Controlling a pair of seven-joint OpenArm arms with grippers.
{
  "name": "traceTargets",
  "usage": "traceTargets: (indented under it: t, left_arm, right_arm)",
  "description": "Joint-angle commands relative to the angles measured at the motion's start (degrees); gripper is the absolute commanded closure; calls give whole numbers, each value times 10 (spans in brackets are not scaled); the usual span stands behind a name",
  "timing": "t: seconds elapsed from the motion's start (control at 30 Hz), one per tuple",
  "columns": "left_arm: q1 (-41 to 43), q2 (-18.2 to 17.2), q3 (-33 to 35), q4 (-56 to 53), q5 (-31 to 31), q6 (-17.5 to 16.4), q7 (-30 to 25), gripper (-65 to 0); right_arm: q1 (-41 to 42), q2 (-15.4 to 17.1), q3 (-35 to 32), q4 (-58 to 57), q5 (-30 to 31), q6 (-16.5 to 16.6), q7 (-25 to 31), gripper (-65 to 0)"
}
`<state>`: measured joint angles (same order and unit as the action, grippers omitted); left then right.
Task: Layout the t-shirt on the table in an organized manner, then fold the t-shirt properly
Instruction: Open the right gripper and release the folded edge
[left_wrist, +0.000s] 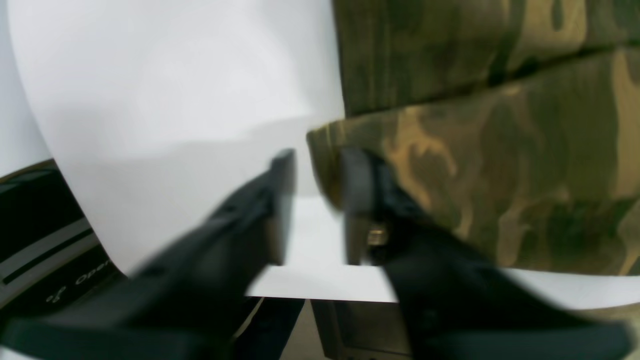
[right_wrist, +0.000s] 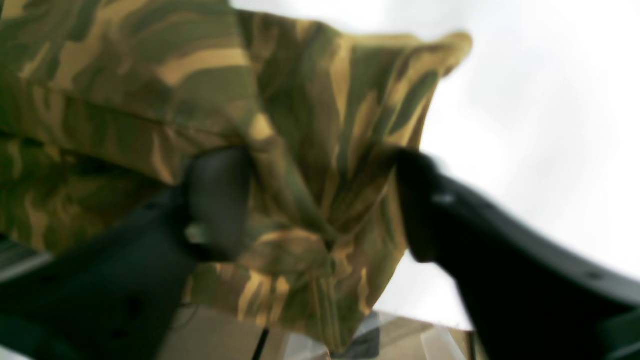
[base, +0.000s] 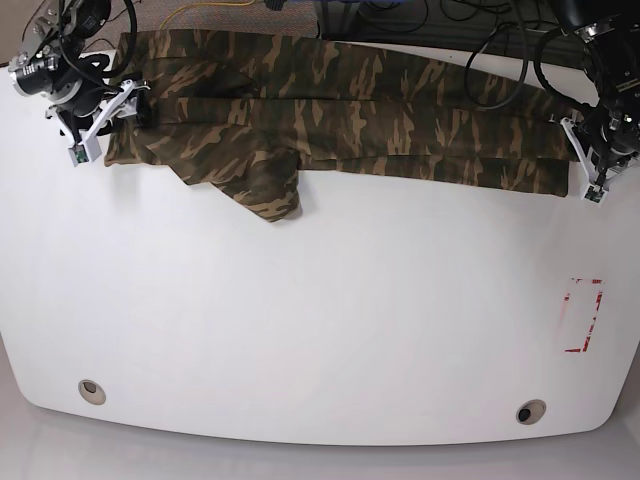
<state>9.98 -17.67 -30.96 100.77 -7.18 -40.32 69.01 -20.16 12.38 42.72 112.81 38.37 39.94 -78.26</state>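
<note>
Olive-brown-tan camouflage t-shirt (base: 330, 110), seemingly glossy white table (base: 320, 320)

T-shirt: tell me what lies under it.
The t-shirt lies folded into a long band on the white table, with its own lower layers under the top fold. Whatever else might sit beneath is covered by cloth and cannot be seen.

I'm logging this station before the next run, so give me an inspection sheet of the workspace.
Surface: white table, glossy, red-and-white tape mark near one side, two grommet holes on the near edge.
Job's things: t-shirt stretched in a long band along the far edge, one flap hanging toward the middle.
Clutter: nothing seen.
Grippers: left gripper open at the shirt's corner; right gripper open, cloth between its jaws, apparently ungripped.
Cables: dark cables behind the far edge.
Surroundings: floor below the table edge, too blurred to detail.
</note>
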Motion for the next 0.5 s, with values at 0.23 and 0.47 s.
traceTargets:
  t: [0.23,0.47]
  left_arm:
    - [-10,-11,-3,11,4,3,-2,-232]
    - [-27,-11,-5,12,5,3,-2,-232]
  right_arm:
    - [13,10,48,11,5,1,9,-518]
    - [72,15,77,11,-24,1,9,-518]
